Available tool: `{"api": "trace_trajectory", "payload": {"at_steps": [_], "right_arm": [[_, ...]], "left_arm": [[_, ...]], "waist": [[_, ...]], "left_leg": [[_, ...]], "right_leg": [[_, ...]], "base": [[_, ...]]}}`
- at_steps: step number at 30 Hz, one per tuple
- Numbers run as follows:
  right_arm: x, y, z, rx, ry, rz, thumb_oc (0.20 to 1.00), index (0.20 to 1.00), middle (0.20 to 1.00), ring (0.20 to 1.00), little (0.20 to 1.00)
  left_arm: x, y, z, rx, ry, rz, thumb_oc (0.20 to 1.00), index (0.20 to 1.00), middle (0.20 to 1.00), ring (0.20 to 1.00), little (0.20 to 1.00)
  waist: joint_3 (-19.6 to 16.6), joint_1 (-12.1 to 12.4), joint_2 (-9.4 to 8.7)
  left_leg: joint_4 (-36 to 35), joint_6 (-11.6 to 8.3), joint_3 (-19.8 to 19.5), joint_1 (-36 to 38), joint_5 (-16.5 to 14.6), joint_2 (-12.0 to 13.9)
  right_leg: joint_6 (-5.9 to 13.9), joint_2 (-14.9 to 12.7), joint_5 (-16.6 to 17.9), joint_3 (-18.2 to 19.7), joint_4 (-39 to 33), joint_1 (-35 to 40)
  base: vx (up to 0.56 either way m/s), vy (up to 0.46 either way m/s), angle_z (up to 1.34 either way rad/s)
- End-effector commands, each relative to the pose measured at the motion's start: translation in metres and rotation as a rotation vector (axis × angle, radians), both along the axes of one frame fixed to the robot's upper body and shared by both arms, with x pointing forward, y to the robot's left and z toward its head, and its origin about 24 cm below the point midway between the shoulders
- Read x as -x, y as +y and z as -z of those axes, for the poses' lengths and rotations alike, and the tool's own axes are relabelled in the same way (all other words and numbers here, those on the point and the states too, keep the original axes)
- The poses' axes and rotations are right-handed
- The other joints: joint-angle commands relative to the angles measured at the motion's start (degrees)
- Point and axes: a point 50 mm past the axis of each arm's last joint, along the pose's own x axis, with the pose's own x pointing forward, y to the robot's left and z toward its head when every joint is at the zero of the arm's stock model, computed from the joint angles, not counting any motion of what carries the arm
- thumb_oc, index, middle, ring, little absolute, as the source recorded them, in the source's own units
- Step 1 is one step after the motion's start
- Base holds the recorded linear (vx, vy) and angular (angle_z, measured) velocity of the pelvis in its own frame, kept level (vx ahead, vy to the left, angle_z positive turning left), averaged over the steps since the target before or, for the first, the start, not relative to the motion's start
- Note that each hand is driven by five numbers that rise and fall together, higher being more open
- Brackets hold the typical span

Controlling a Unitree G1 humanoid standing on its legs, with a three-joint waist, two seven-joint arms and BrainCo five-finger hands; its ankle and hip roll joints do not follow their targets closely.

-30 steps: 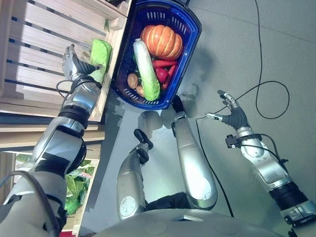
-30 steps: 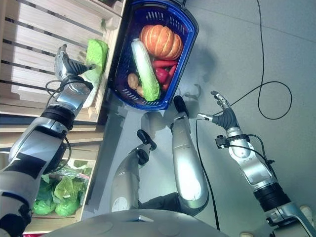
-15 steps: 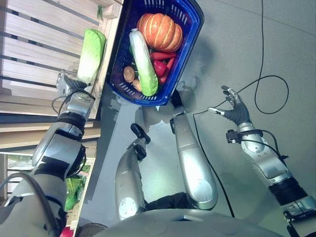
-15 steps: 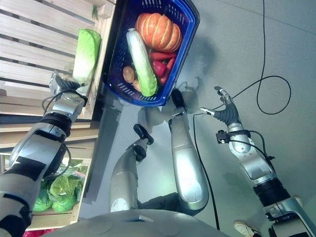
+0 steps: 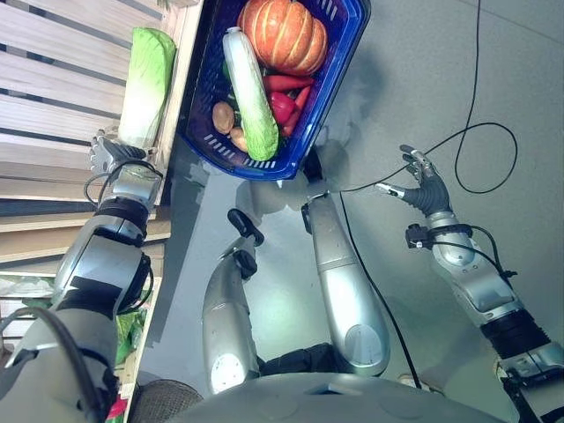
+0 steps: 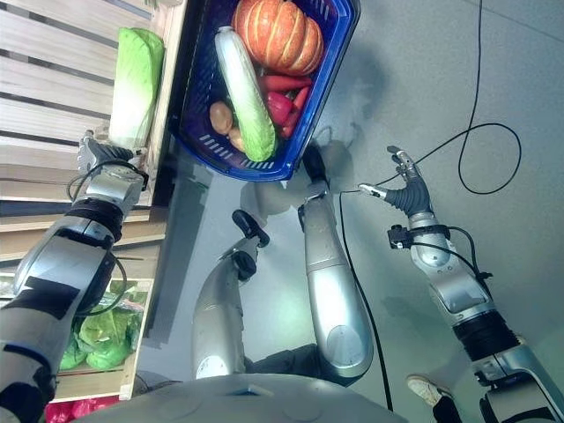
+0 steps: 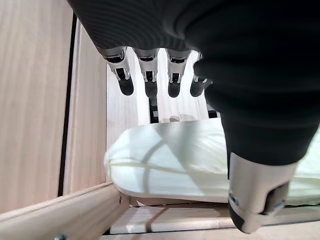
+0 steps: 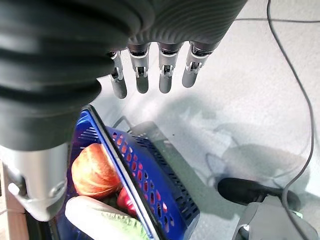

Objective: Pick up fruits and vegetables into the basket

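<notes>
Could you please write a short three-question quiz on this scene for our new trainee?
1. True or false: the left hand has its fingers curled round the napa cabbage on the wooden shelf.
2. Which vegetable lies in the blue basket? A pumpkin; B broccoli; C aubergine.
3. Fill in: the right hand is open above the grey ____.

Key: 1 false, its fingers are straight and the cabbage lies free below them. 2 A. 3 floor.
</notes>
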Motion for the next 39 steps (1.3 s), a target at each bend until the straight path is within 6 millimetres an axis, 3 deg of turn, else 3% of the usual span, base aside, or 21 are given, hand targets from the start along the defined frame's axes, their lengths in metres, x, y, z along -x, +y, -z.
{"api": "trace_trajectory", "payload": {"at_steps": [1,10,22,31,39], "right_arm": [[0.003,0.004,0.004,-0.058,-0.018,-0.004,1.000,1.000,1.000,1.000,1.000],[-0.001,0.005,0.000,-0.069,-0.033,0.003,1.000,1.000,1.000,1.000,1.000],[-0.004,0.004,0.002,-0.138,-0.033,0.010,1.000,1.000,1.000,1.000,1.000],[-0.008,0.002,-0.001,-0.161,-0.044,0.013,1.000,1.000,1.000,1.000,1.000],[-0.009,-0.002,-0.004,-0.150,-0.046,0.002,1.000,1.000,1.000,1.000,1.000]], "left_arm": [[0.029,0.045,0.010,-0.078,0.070,-0.156,1.000,1.000,1.000,1.000,1.000],[0.020,0.037,-0.001,-0.044,0.025,-0.141,1.000,1.000,1.000,1.000,1.000],[0.016,0.034,-0.005,-0.023,0.049,-0.140,1.000,1.000,1.000,1.000,1.000],[0.014,0.028,0.011,0.161,0.088,-0.033,1.000,1.000,1.000,1.000,1.000],[0.017,0.014,0.044,0.469,0.224,0.178,1.000,1.000,1.000,1.000,1.000]], "waist": [[-2.2,0.1,-3.03],[-2.2,-0.3,-2.63],[-2.2,-0.4,-3.56],[-2.2,-0.5,-3.67],[-2.2,-0.8,-3.53]], "left_leg": [[3.5,2.29,0.3,-7.1,0.3,-0.9],[4.5,2.29,0.4,-9.2,-0.3,-0.9],[6.2,2.31,0.3,-12.4,-0.8,-0.2],[7.4,2.30,0.3,-14.8,-1.3,-0.1],[8.1,2.88,0.7,-15.8,-1.7,-0.2]], "right_leg": [[0.93,1.2,-7.8,-2.9,3.4,-0.6],[0.95,1.2,-7.4,-2.0,3.3,-3.1],[0.83,1.4,-6.5,-2.2,3.5,-5.8],[0.75,1.6,-5.9,-2.0,3.5,-8.1],[0.73,1.5,-5.3,-1.7,3.2,-9.2]], "base": [[0.00,0.000,0.00],[0.01,0.007,-0.02],[0.00,-0.001,-0.01],[0.00,0.015,-0.01],[0.00,0.060,-0.08]]}}
